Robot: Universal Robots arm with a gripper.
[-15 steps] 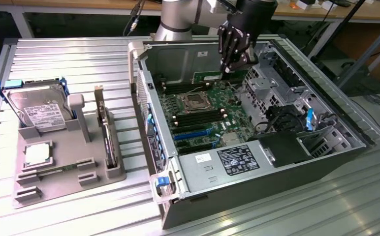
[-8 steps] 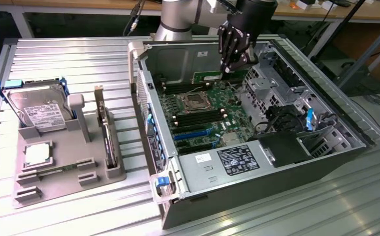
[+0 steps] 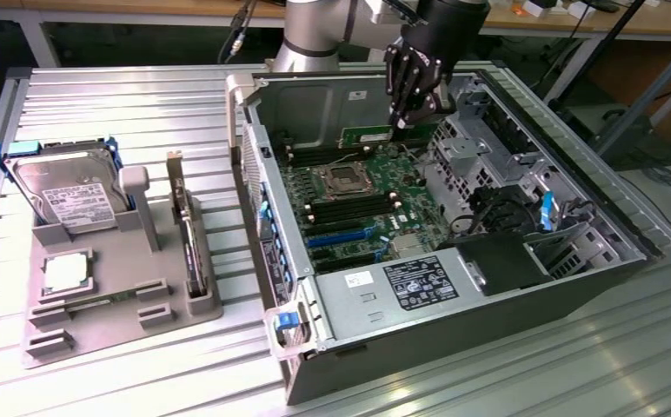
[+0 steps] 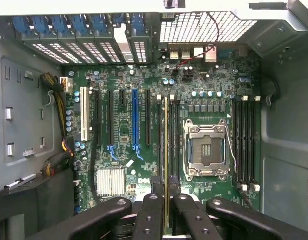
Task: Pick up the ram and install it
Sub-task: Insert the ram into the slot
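Wrist view: black gripper clenched on thin green ram stick, seen edge-on between the jaws. Likely light, stiff, fragile: hold by bare edges, off chips. Poised over dark memory slots beside silver processor socket on green motherboard in open grey computer case; contact unclear.

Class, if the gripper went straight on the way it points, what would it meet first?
Likely the memory slots beside the socket, with the gripper's ram touching first; depth is unclear.
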